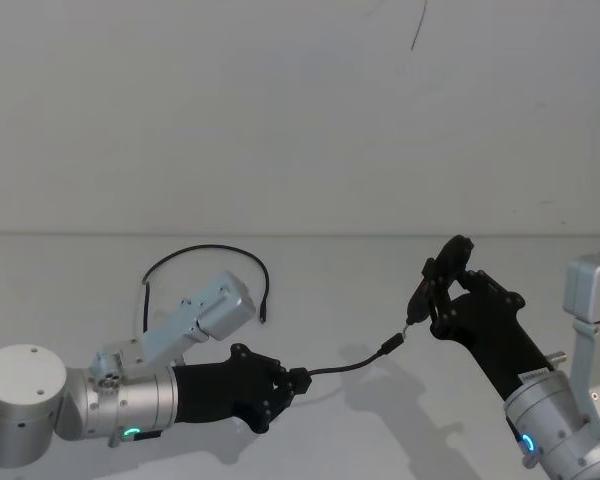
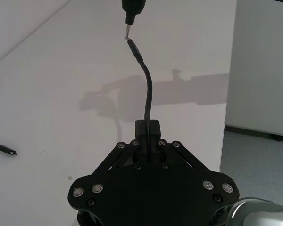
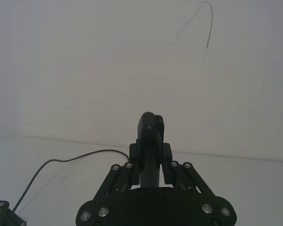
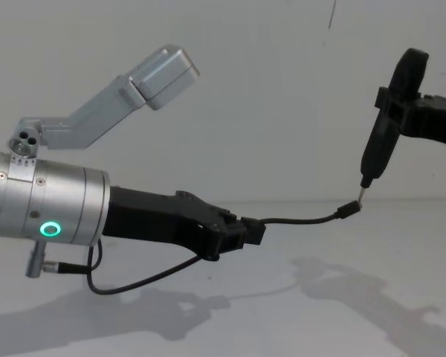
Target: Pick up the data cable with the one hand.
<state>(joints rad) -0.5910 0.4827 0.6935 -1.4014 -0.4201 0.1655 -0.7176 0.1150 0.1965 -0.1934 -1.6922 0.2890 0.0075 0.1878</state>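
Observation:
The data cable (image 1: 350,366) is a thin black cord. My left gripper (image 1: 298,381), black and angular on a silver arm with a green ring, is shut on it just above the white table (image 1: 360,280). A short length of cable (image 2: 147,89) arches forward from the shut fingers (image 2: 153,128) to its plug (image 4: 349,209). The rest (image 1: 205,252) loops behind my left arm. My right gripper (image 1: 442,292) is raised at the right and shut on a narrow black pointed tool (image 4: 386,134). The tool's thin tip meets the plug.
A grey camera bracket (image 1: 205,315) rises from my left wrist, and another (image 1: 592,290) stands at the right edge. The cable's other end (image 2: 2,149) lies flat on the table. The table's edge (image 2: 228,94) drops to the floor on the right.

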